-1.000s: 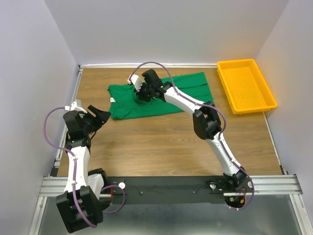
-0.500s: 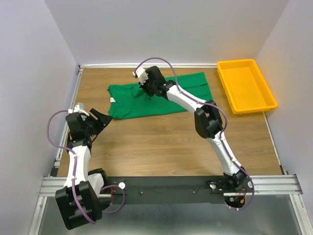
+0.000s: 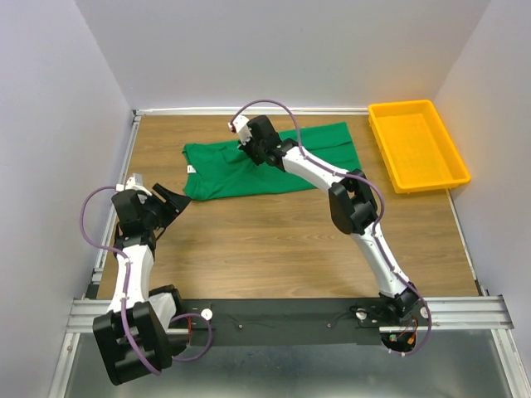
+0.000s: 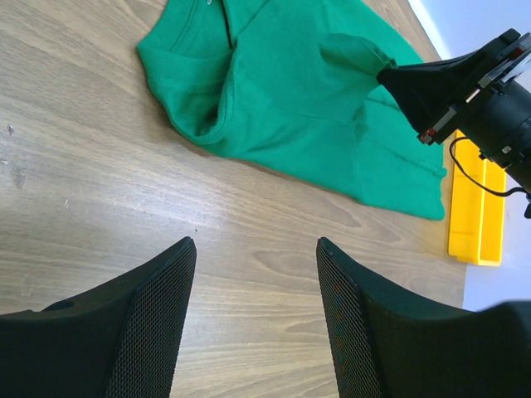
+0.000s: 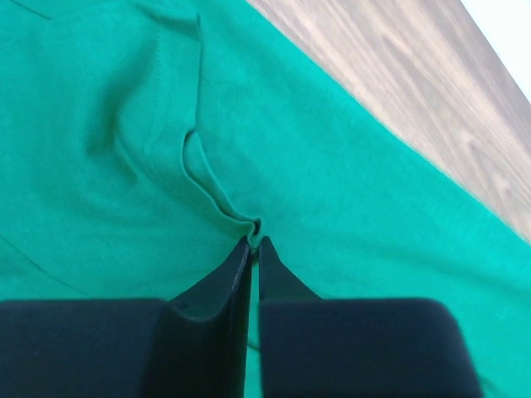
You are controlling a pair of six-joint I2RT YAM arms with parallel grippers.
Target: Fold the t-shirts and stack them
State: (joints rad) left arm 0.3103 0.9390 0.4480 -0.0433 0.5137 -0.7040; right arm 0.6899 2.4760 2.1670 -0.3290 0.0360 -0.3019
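Observation:
The emerald-green t-shirt point(image 3: 224, 178) lies spread and slightly rumpled on the wood at the back middle of the table. My right gripper point(image 3: 255, 154) reaches down onto its upper middle. In the right wrist view it point(image 5: 255, 242) is shut on a small raised fold of the t-shirt point(image 5: 348, 207). The left wrist view shows that pinch pulling the t-shirt point(image 4: 290, 91) up into a peak at the right gripper point(image 4: 386, 76). My left gripper point(image 3: 174, 201) hovers over bare wood left of the shirt, open point(image 4: 254, 242) with nothing between its fingers.
A yellow plastic tray point(image 3: 452, 170) stands at the back right corner, also in the left wrist view as the yellow tray point(image 4: 477, 215). A metal rail point(image 3: 124, 166) runs along the table's left edge, and walls close in three sides.
My right gripper has closed on a fold of the t-shirt and shifted slightly back and right. My left arm has dipped a little.

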